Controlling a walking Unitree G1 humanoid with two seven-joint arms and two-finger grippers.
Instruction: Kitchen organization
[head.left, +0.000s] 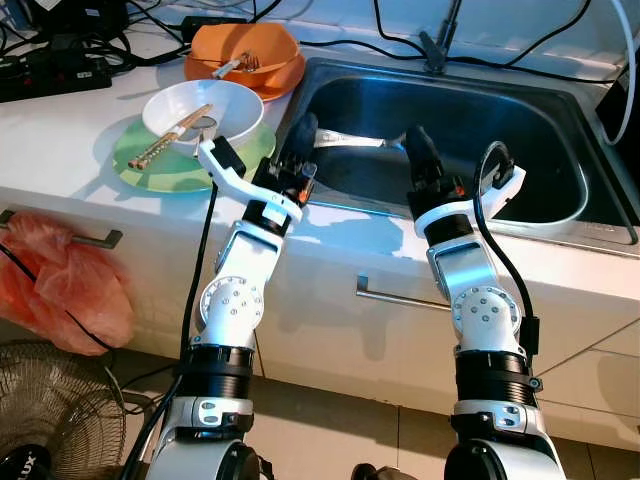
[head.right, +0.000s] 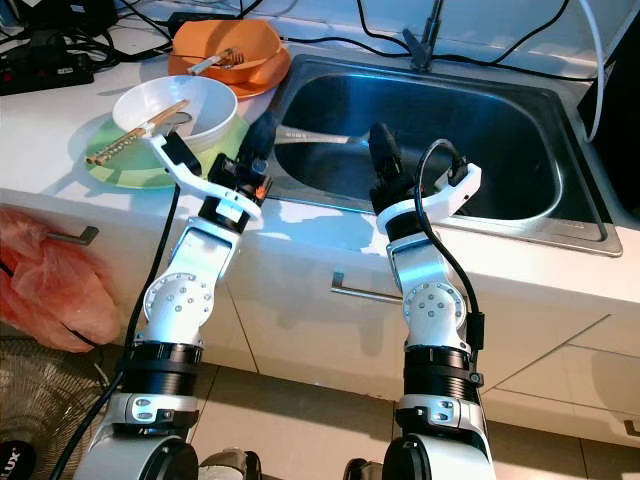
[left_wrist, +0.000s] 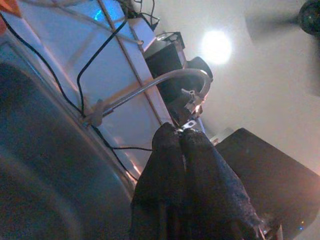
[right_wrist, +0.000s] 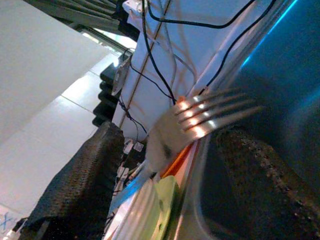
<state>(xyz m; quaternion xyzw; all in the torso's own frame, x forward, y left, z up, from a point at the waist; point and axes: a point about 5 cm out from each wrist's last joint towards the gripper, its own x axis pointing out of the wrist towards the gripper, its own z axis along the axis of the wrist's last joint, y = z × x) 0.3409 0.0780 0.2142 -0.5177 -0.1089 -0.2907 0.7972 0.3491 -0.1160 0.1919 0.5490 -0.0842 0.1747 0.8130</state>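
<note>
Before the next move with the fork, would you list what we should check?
1. Fork between the right gripper fingers: ok, seen in the right wrist view.
2. Firm grip on the fork: cannot tell.
3. Left gripper fingers shut, the fork's handle between them: ok.
4. Fork held over the sink: ok.
5. Left wrist clearance from the white bowl with chopsticks on the green plate: not ok, very close.
</note>
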